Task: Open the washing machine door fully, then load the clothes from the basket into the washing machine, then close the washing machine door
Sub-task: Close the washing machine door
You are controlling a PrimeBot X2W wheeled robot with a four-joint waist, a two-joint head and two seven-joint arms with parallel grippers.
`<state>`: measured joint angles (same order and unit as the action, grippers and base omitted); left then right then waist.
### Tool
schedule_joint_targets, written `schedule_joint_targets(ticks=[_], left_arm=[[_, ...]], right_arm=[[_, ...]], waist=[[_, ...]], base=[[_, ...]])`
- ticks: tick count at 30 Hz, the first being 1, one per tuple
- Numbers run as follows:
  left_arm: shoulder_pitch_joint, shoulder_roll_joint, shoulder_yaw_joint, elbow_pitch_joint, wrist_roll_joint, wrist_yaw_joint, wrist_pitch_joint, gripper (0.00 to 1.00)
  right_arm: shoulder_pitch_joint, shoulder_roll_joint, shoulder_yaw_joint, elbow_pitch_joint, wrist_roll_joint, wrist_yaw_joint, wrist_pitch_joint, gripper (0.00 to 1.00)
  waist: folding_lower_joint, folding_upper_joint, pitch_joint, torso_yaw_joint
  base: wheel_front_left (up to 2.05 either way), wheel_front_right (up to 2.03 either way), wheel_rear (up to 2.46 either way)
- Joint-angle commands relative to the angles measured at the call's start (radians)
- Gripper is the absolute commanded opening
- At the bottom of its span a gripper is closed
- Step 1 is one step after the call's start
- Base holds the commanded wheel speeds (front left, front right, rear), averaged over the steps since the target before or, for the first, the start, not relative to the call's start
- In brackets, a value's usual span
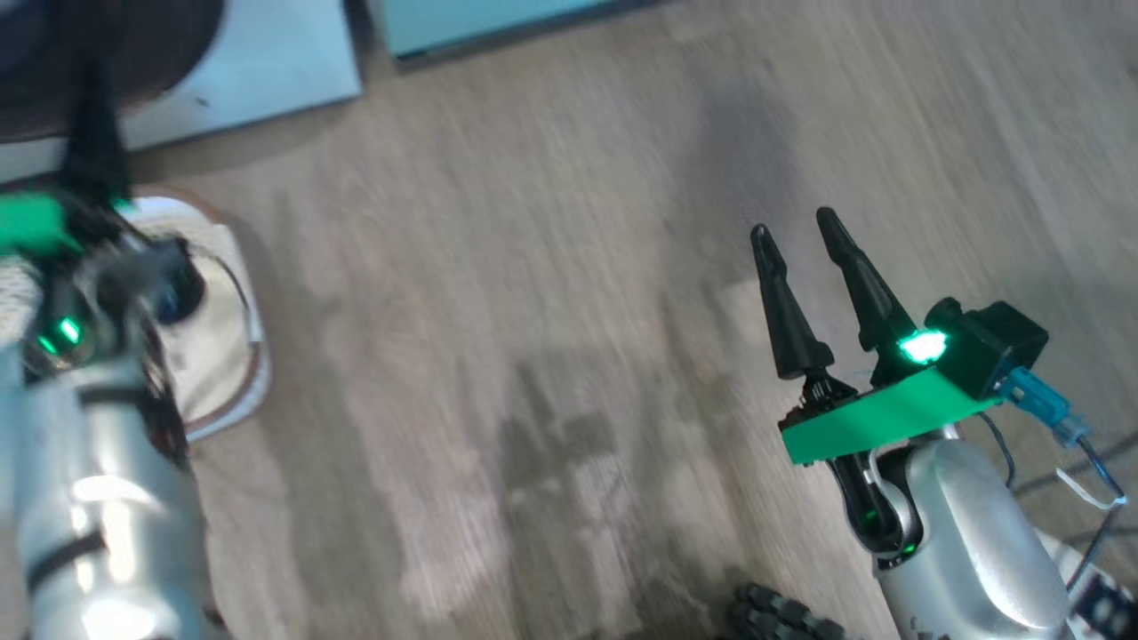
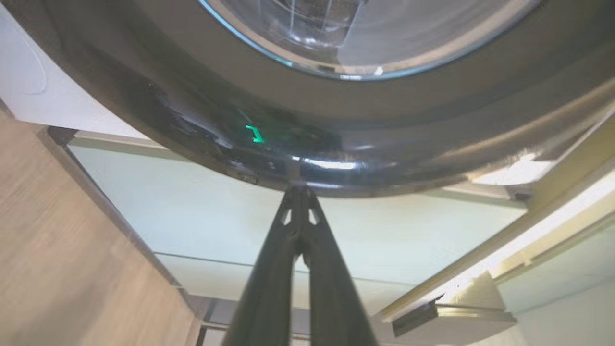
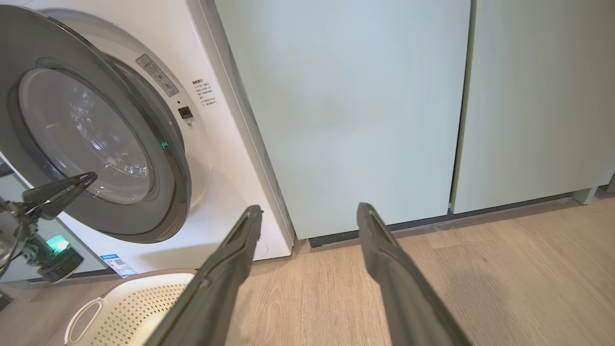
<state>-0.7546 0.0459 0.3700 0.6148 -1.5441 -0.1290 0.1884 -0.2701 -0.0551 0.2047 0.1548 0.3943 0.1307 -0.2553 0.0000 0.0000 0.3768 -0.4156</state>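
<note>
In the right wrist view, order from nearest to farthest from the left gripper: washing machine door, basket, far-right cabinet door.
1. washing machine door: at the left gripper tips.
2. basket: below, on the floor.
3. far-right cabinet door: farthest right.

Right end effector (image 1: 794,224): two long black tapered fingers (image 1: 787,311), ribbed at the base. Flat green plate (image 1: 880,413) under them, bright green LED (image 1: 923,347), boxy black camera module (image 1: 996,342) with blue plug (image 1: 1036,396), thin black and white cables (image 1: 1098,489). Right forearm (image 1: 969,542) glossy silver. Left end effector (image 2: 299,192): same dark fingers, slots cut near the tips. Left forearm (image 1: 98,507) silver, black strap (image 1: 62,556), blurred.
</note>
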Motion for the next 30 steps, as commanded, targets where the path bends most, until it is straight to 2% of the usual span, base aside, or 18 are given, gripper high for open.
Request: schedule_joint_targets(ticks=[1, 8, 14, 18, 20, 22, 25, 28, 30], left_arm=[[0.023, 0.021, -0.013, -0.054, 0.017, -0.002, 0.016, 0.00], [0.270, 0.008, -0.151, -0.185, 0.046, -0.002, 0.087, 0.00], [0.481, 0.061, -0.322, -0.335, 0.210, -0.002, 0.062, 0.00], [0.584, 0.173, -0.500, -0.418, 0.399, -0.002, -0.047, 0.00], [0.615, 0.245, -0.605, -0.426, 0.515, -0.002, -0.138, 0.00], [0.637, 0.289, -0.681, -0.394, 0.605, -0.002, -0.252, 0.00], [0.651, 0.292, -0.735, -0.331, 0.652, -0.002, -0.398, 0.00], [0.650, 0.279, -0.750, -0.294, 0.691, -0.002, -0.443, 0.00], [0.650, 0.253, -0.699, -0.300, 0.735, -0.002, -0.449, 0.00]], right_arm=[[0.006, 0.005, 0.011, -0.026, -0.008, 0.000, -0.006, 1.00], [0.024, 0.005, 0.014, -0.003, -0.015, 0.000, -0.006, 1.00], [0.069, 0.005, 0.010, 0.018, -0.032, 0.000, -0.006, 1.00], [0.096, 0.005, -0.013, 0.025, -0.056, 0.000, -0.006, 1.00], [0.108, 0.002, -0.014, 0.025, -0.064, 0.000, -0.006, 1.00], [0.119, -0.002, -0.008, 0.026, -0.067, 0.000, -0.006, 1.00], [0.133, -0.002, -0.005, 0.024, -0.065, 0.000, -0.006, 1.00], [0.144, -0.004, 0.000, 0.017, -0.063, 0.000, -0.006, 1.00], [0.150, -0.008, -0.002, 0.014, -0.063, 0.000, -0.006, 1.00]], waist=[[0.0000, 0.0000, -0.053, 0.055], [0.0000, 0.0000, -0.164, 0.134], [0.0000, 0.0000, -0.246, 0.202], [0.0000, 0.0000, -0.289, 0.243], [0.0000, 0.0000, -0.310, 0.262], [0.0000, 0.0000, -0.332, 0.277], [0.0000, 0.0000, -0.355, 0.299], [0.0000, 0.0000, -0.369, 0.322], [0.0000, 0.0000, -0.374, 0.337]], base=[[0.00, 0.00, 0.00], [0.00, 0.00, 0.00], [0.00, 0.00, 0.00], [0.00, 0.00, 0.00], [0.00, 0.00, 0.00], [0.00, 0.00, 0.00], [0.00, 0.00, 0.00], [0.00, 0.00, 0.00], [0.00, 0.00, 0.00]])
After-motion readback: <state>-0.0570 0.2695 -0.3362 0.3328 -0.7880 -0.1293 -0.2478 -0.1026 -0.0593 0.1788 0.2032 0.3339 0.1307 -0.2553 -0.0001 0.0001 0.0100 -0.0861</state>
